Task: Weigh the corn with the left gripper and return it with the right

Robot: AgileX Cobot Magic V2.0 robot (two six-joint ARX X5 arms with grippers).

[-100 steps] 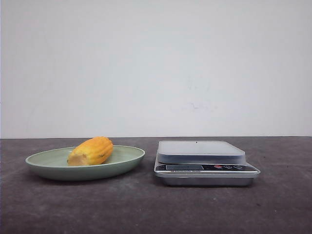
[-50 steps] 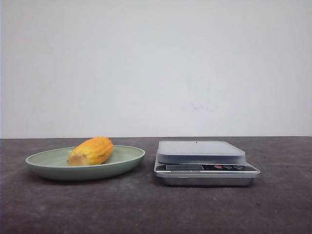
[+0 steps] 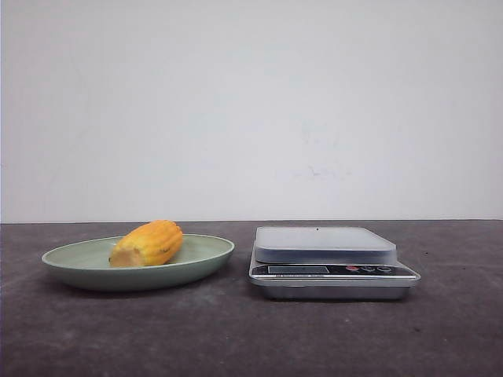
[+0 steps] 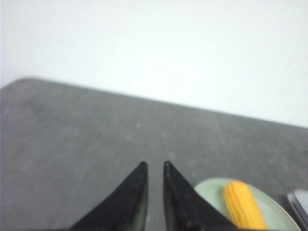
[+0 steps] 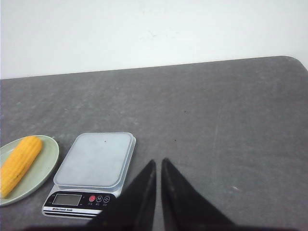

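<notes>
Only the left gripper has shifted since a second ago: both black grippers, left [image 4: 155, 166] and right [image 5: 158, 162], hang above the dark grey tabletop [image 3: 236, 338], fingertips nearly closed on nothing. Beyond, the stubby yellow-orange corn [image 3: 147, 243] lies on a pale green plate [image 3: 200, 259], beside the silver digital scale [image 3: 330, 263].

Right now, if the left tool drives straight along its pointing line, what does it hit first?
Probably the white wall. The left tool points nearly level, over the tabletop; the pale green plate with the stubby yellow-orange corn cob sits off to one side of that line. Depth is unclear from this view.
</notes>
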